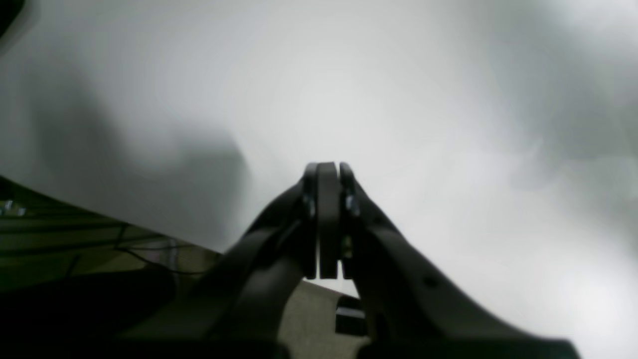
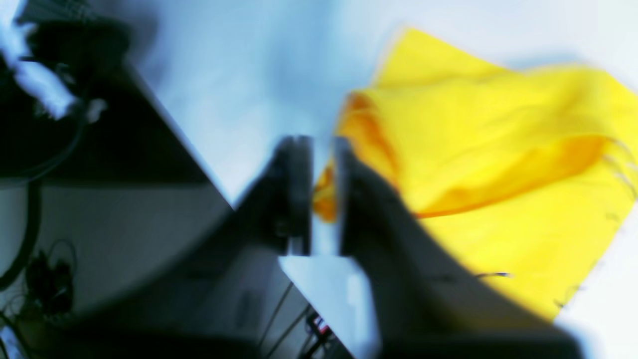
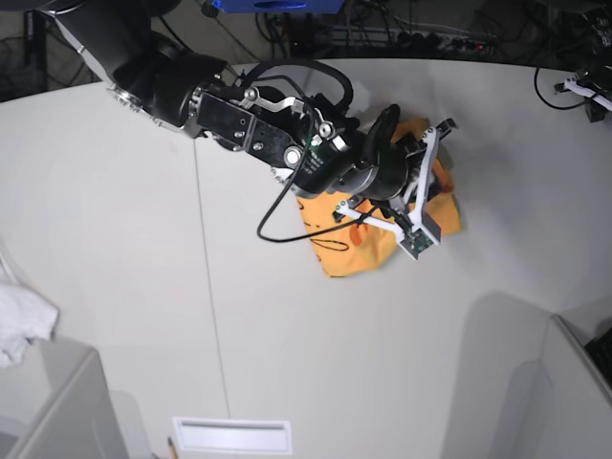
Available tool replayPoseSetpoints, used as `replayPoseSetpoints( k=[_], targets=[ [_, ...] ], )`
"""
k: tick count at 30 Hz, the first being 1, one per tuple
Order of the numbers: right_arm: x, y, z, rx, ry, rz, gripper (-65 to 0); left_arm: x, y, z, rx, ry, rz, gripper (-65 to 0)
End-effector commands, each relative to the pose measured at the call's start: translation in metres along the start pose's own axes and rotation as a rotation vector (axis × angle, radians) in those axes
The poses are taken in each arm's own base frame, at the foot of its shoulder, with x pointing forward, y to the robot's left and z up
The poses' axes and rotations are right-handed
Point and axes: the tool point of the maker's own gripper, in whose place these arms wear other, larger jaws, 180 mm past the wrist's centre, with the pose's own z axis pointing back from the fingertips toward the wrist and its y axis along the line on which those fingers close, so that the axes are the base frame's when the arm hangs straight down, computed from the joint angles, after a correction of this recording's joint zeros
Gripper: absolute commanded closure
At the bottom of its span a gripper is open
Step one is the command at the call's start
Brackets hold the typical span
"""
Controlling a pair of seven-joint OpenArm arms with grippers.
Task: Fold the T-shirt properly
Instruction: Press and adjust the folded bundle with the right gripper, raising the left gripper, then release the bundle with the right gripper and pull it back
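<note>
At two o'clock on the surface (image 3: pixel 115 239), the right end effector (image 2: pixel 323 199) is empty above the T-shirt, jaws nearly closed. The shirt spreads toward eight o'clock from it. The left end effector (image 1: pixel 328 172) is closed, empty, far away.

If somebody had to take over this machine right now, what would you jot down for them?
Right gripper: nearly closed, nothing between its jaws, above the T-shirt.
Left gripper: shut, empty, over bare white table, visible at the right edge of the base view.
T-shirt lies bunched mid-table, mostly under the right arm.
Now: no grip on the shirt. Left: no neat fold visible yet; spreading and folding remain.
</note>
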Motion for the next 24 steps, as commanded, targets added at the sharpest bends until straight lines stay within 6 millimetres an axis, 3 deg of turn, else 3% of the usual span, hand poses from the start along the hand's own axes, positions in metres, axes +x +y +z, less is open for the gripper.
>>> replayPoseSetpoints(
  k=[1, 5, 8, 12, 16, 19, 24],
  targets=[
    [0.011, 0.010, 0.004, 0.036, -0.037, -0.009, 0.0, 0.012, 0.007, 0.004, 0.015, -0.036, -0.016, 0.0],
    [0.005, -0.022, -0.001, -0.029, -0.007, -0.088, 0.0, 0.011, 0.006, 0.004, 0.014, -0.035, -0.013, 0.0],
    [-0.014, -0.049, -0.021, -0.097, 0.072, -0.139, 0.0, 0.010, 0.006, 0.004, 0.014, -0.033, -0.012, 0.0],
    [-0.022, -0.069, -0.037, -0.154, 0.075, -0.165, 0.0, 0.010, 0.006, 0.004, 0.014, -0.033, -0.012, 0.0],
    [-0.036, -0.096, -0.052, -0.224, 0.110, -0.196, 0.0, 0.006, 0.021, 0.012, 0.052, -0.028, -0.002, 0.0],
    [-0.042, -0.104, -0.054, -0.244, 0.129, -0.204, 0.0, 0.008, 0.034, 0.018, 0.085, -0.038, 0.009, 0.0],
    [-0.050, -0.101, -0.055, -0.238, 0.149, -0.211, 0.0, 0.006, 0.044, 0.023, 0.113, -0.036, 0.013, 0.0]
  ],
)
